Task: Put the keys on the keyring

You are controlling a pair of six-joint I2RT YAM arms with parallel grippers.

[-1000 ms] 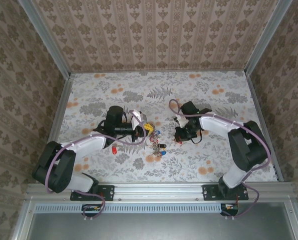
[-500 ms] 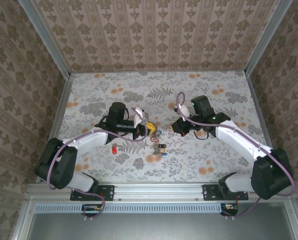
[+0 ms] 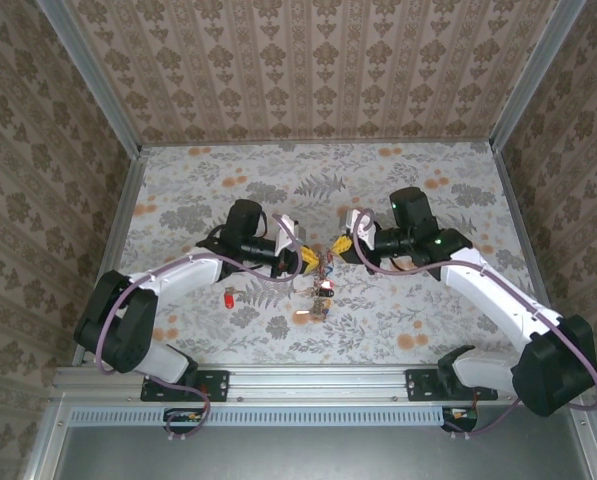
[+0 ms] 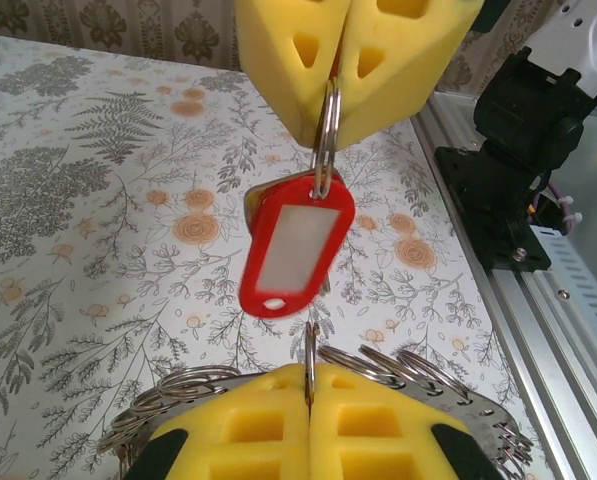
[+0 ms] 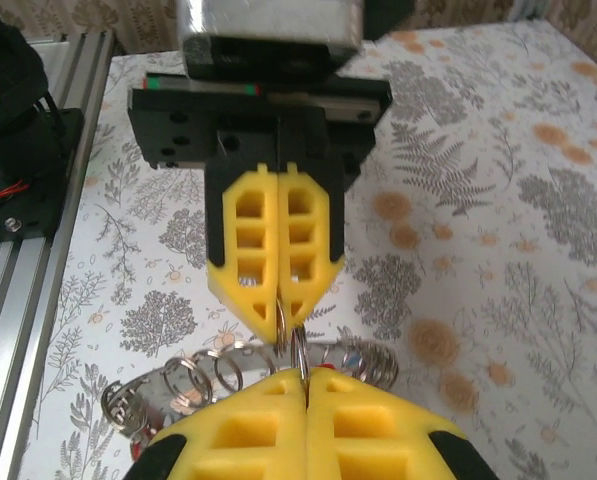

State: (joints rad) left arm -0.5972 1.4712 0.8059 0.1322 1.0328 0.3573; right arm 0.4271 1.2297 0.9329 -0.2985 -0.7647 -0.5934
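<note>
My left gripper [image 4: 310, 372] [image 3: 304, 260] is shut on a small metal split ring that belongs to the keyring [image 4: 483, 412], a flat grey toothed piece carrying several split rings. Facing it tip to tip, my right gripper [image 4: 324, 138] [image 5: 303, 372] [image 3: 339, 246] is shut on the ring of a key with a red plastic tag [image 4: 296, 245], which dangles between the two. In the right wrist view the left gripper [image 5: 282, 318] pinches its ring just above mine, and the keyring [image 5: 143, 400] spreads below. In the top view a cluster of keys [image 3: 322, 287] hangs under the grippers.
A loose red key [image 3: 227, 297] lies on the flowered table left of the grippers. An orange flower is printed on the table near the front. The metal rail and the arm bases [image 4: 518, 190] run along the near edge.
The right arm has swung left and the left gripper has barely moved, so both now meet tip to tip over the middle. The key cluster hangs about as high as before.
</note>
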